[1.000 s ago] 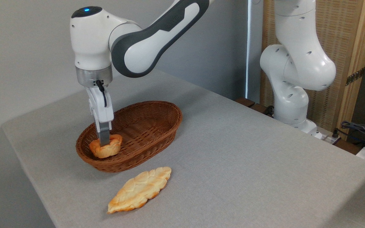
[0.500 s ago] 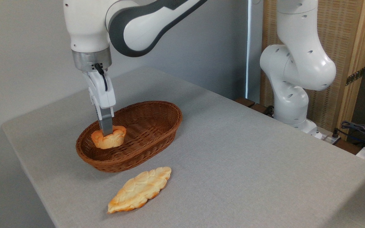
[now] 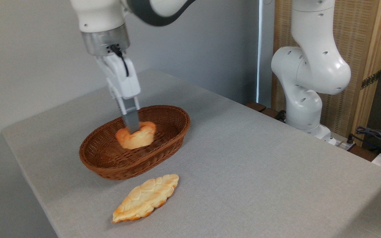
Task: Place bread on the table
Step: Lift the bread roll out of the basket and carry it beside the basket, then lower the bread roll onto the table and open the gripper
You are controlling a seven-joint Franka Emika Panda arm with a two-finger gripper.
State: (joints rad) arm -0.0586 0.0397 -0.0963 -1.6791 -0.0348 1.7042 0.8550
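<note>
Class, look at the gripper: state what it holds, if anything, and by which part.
The gripper holds the bread, pinched at its swirled top, above the basket.

Plain grey wall (image 3: 28, 49) behind; a woven cane screen in a pale wooden frame (image 3: 359, 43) stands at right. Dark cables (image 3: 375, 135), perhaps leading to equipment, lie beside it.

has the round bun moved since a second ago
Yes. The round bun, held in the gripper, has risen and shifted right, from the wicker basket's near-left end to above its middle.
</note>
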